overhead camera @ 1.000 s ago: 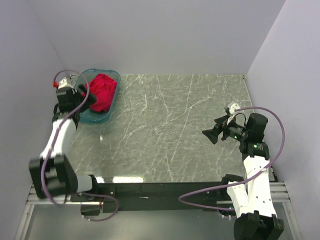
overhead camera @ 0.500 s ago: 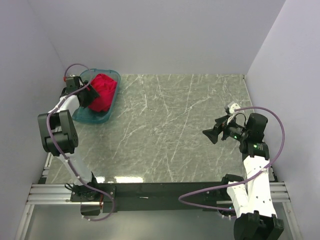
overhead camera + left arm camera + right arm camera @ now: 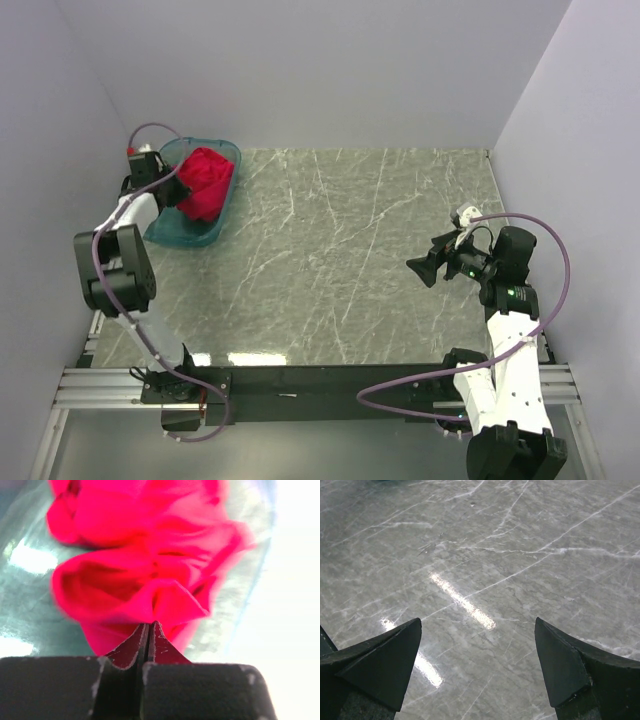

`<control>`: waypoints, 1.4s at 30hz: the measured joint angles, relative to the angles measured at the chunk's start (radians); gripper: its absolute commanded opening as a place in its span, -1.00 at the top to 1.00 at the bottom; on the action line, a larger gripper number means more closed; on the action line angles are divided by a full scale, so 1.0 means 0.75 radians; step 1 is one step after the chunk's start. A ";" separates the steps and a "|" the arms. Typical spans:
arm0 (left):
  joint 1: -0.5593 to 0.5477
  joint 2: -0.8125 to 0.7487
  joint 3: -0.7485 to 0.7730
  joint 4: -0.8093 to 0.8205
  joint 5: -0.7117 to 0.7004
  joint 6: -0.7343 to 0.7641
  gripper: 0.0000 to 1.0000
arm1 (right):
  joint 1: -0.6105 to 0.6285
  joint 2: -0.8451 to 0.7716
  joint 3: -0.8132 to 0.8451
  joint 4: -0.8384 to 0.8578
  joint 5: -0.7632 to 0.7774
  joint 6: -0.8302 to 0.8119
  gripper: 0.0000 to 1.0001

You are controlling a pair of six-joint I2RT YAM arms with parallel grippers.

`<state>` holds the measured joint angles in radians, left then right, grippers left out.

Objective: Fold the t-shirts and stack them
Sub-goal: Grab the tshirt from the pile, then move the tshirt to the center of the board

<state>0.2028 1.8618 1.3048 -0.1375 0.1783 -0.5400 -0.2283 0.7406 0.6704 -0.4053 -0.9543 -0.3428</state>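
Note:
A crumpled bright red t-shirt (image 3: 205, 178) lies in the translucent teal tub (image 3: 190, 238) at the table's far left. My left gripper (image 3: 174, 186) reaches into the tub from its left side. In the left wrist view its jaws are pressed together, and the t-shirt (image 3: 150, 570) bunches into folds that meet at the left gripper (image 3: 149, 626), so it is pinching the cloth. My right gripper (image 3: 420, 268) hovers over the right part of the table, far from the shirt. In its own view the right gripper (image 3: 477, 630) is open with only marble between the fingers.
The grey marble tabletop (image 3: 340, 250) stretches between the two arms. The tub wall (image 3: 30, 600) curves round the shirt. White walls close the table at the back and on both sides.
My left gripper has dropped into the tub and shut on the red t-shirt. The right arm has not moved.

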 measured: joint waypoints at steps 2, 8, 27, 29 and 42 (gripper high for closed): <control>-0.001 -0.112 -0.047 0.043 0.026 -0.006 0.99 | -0.002 0.000 0.000 0.000 0.002 0.000 -1.00; -0.012 -0.503 -0.059 0.226 0.102 -0.091 0.99 | -0.002 0.001 0.000 0.000 0.006 0.001 -1.00; -0.521 -0.671 0.748 0.513 0.176 -0.363 0.99 | -0.011 -0.012 0.000 0.001 0.005 0.007 -1.00; -0.575 -0.672 0.751 0.532 0.202 -0.380 0.99 | -0.014 -0.016 0.000 0.001 0.005 0.007 -1.00; -0.836 -0.638 0.336 0.526 0.324 -0.372 0.99 | -0.025 -0.020 0.000 0.001 0.007 0.007 -1.00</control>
<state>-0.4244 1.3830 1.5566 0.2569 0.4213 -0.8192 -0.2470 0.7258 0.6704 -0.4046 -0.9493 -0.3378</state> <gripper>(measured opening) 0.015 0.999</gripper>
